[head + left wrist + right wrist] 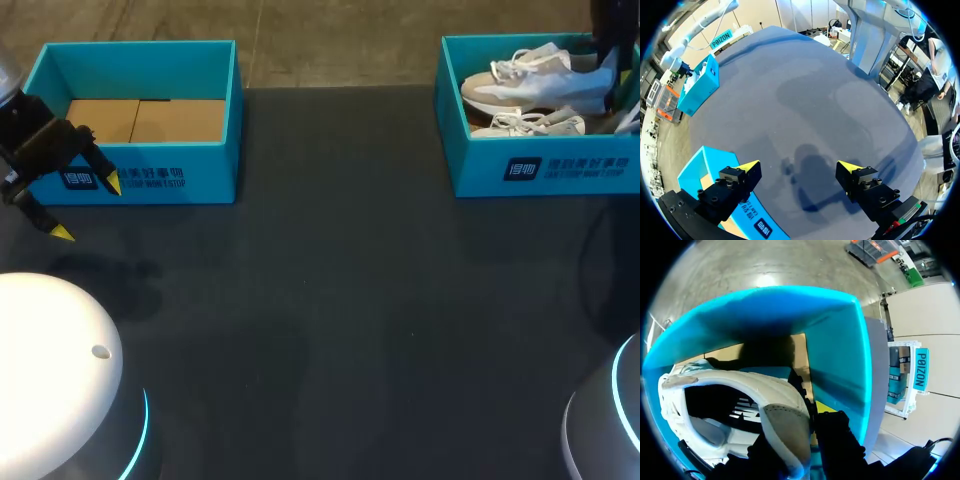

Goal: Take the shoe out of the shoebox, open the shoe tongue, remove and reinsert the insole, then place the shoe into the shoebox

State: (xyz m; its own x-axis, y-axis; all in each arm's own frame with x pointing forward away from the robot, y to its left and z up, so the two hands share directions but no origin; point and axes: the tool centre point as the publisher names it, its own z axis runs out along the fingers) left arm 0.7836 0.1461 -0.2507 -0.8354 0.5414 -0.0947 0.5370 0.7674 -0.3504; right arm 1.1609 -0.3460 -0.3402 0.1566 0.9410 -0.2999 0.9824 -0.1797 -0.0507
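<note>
A white and beige shoe (530, 85) lies in the teal shoebox (545, 168) at the back right, with a second shoe (530, 125) in front of it. My right gripper (812, 420) is down inside that box, shut on the heel of the white shoe (740, 385), close to the teal wall (840, 350). In the head view the gripper shows, above the shoe's heel end. My left gripper (87, 208) hangs open and holds nothing, in front of the other teal box (200, 170). In the left wrist view, bare tabletop lies under the left gripper (800, 167).
The left box (695, 170) holds only its cardboard floor (150, 120). The dark table (340, 320) stretches between the two boxes. Far to the right of the left gripper stands the right box (702, 85). My arm bases sit at the near corners.
</note>
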